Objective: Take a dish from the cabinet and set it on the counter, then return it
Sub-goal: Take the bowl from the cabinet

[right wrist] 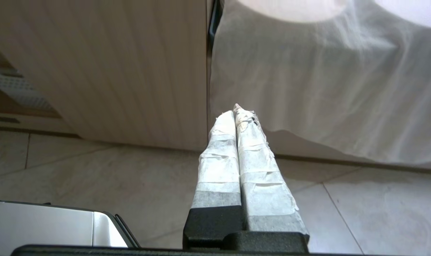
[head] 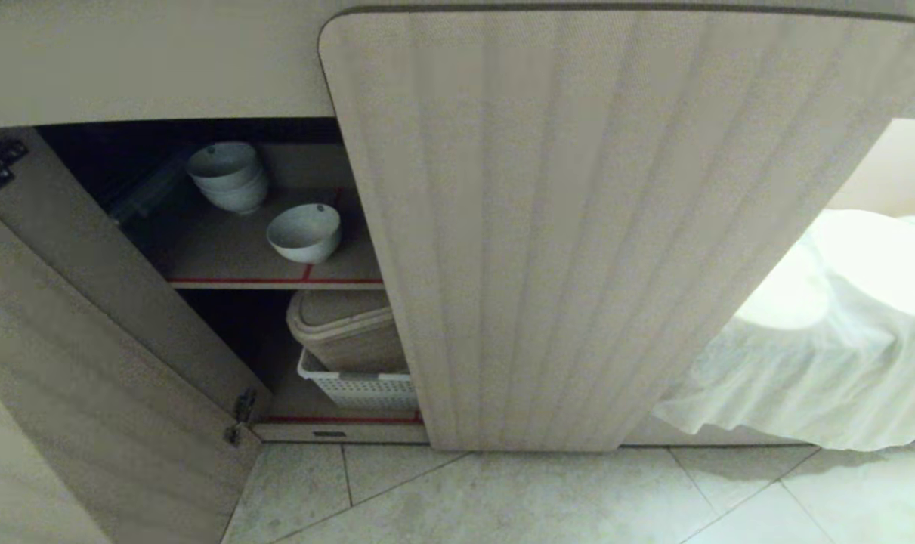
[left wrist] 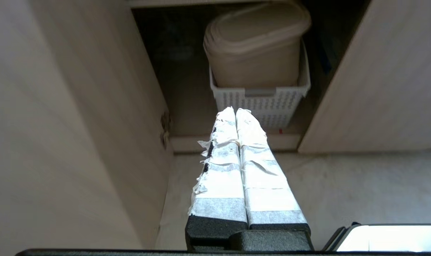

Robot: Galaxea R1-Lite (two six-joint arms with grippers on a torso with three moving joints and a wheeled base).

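We see the bowl [head: 304, 232], small, white, glossy and deep, on the upper shelf of the cabinet [head: 578, 227], near a stack of bowls [head: 229, 176]. Our left gripper [left wrist: 235, 111] and right gripper [right wrist: 236, 110] are clenched, empty.

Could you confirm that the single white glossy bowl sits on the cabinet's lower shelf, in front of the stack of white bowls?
Not quite: the single white glossy bowl sits on the upper red-edged shelf of the pale beige cabinet, in front of the stack of white bowls. The head view shows it.
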